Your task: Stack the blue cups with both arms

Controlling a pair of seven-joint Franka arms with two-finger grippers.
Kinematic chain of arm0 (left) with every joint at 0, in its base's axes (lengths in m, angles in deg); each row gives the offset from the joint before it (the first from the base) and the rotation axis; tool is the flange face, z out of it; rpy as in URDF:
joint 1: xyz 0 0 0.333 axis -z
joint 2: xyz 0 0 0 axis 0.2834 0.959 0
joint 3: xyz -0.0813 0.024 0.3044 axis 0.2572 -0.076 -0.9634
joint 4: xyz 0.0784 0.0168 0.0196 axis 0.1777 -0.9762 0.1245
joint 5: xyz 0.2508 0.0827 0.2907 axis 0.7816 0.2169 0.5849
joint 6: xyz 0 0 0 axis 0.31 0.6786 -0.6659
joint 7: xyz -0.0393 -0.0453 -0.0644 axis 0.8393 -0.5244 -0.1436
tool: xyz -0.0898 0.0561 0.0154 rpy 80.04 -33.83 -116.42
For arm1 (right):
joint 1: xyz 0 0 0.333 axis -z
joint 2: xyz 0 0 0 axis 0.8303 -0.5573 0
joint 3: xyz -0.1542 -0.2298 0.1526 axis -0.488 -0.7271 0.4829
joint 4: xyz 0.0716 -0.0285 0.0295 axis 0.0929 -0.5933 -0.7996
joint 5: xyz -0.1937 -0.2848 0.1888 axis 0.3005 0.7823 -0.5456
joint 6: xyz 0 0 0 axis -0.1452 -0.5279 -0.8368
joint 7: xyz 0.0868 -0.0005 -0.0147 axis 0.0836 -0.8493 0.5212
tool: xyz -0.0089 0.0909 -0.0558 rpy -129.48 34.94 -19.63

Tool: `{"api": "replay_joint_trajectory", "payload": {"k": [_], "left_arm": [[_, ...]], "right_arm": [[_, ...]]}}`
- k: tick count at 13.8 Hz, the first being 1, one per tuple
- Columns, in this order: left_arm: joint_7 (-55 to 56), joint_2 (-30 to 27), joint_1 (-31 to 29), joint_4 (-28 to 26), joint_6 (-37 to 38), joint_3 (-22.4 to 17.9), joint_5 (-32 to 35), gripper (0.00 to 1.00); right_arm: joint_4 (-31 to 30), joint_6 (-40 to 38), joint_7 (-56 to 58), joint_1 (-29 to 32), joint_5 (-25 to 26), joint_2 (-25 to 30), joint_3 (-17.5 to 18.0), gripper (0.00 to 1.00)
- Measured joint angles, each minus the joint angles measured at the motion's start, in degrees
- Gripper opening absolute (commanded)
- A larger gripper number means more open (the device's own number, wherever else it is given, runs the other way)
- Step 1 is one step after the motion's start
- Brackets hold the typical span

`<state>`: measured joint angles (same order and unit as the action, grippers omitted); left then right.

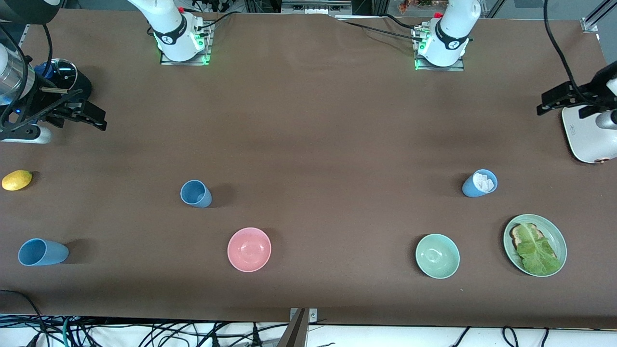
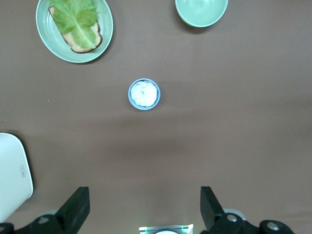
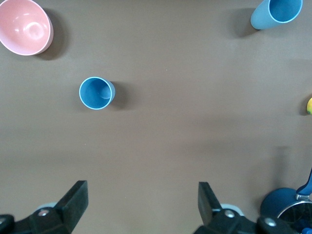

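Observation:
Three light-blue cups stand apart on the brown table. One cup (image 1: 196, 193) (image 3: 96, 92) is empty, toward the right arm's end. A second cup (image 1: 42, 252) (image 3: 275, 13) sits nearer the front camera, close to that end's table edge. The third cup (image 1: 479, 183) (image 2: 144, 94), toward the left arm's end, holds something white and crumpled. My right gripper (image 1: 99, 119) (image 3: 141, 202) hangs open and empty, up in the air over the table beside a dark-blue pot. At the other end my left gripper (image 1: 547, 102) (image 2: 145, 207) is also open and empty, over bare table beside a white appliance.
A pink bowl (image 1: 249, 249) and a green bowl (image 1: 437, 256) sit near the front. A green plate (image 1: 558, 239) carries bread and lettuce. A lemon (image 1: 17, 180) and the dark-blue lidded pot (image 1: 61, 73) are at the right arm's end, the white appliance (image 1: 590, 137) at the left arm's.

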<state>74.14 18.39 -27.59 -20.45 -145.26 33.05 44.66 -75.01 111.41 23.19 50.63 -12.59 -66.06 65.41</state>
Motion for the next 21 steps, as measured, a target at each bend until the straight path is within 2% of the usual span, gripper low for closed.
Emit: {"api": "replay_joint_trajectory", "payload": {"k": [4,14,21], "left_arm": [[-2.64,2.32,-1.70,-2.51,-2.47,-0.06,0.00,1.00],[-2.84,2.76,-1.63,-19.86,-22.78,0.02,0.00,1.00],[-6.44,2.79,-1.68,-29.42,-36.02,-1.21,0.00,1.00]], "right_arm": [[0.00,0.00,0.00,0.02,0.00,0.00,-0.04,1.00],[0.00,0.00,0.00,0.03,-0.01,0.00,-0.06,1.00],[0.00,0.00,0.00,0.03,-0.01,0.00,-0.06,1.00]]}}
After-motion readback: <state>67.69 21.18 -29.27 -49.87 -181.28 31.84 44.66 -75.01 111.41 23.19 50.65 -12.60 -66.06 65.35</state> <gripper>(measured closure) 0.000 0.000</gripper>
